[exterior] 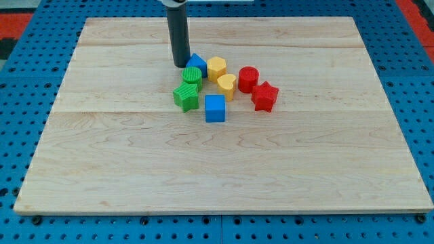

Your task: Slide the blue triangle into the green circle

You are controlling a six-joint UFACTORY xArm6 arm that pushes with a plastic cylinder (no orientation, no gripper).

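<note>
The blue triangle (197,64) sits above the middle of the board, touching the green circle (192,75) just below it. My tip (180,65) rests on the board at the triangle's left side, touching or nearly touching it. The dark rod rises from there to the view's top. The green star (186,96) lies directly below the green circle.
A yellow hexagon (216,68) sits right of the triangle, a yellow heart (226,86) below it. A red cylinder (248,78) and red star (264,96) lie further right. A blue cube (215,108) sits below the cluster. The wooden board (217,169) lies on a blue pegboard.
</note>
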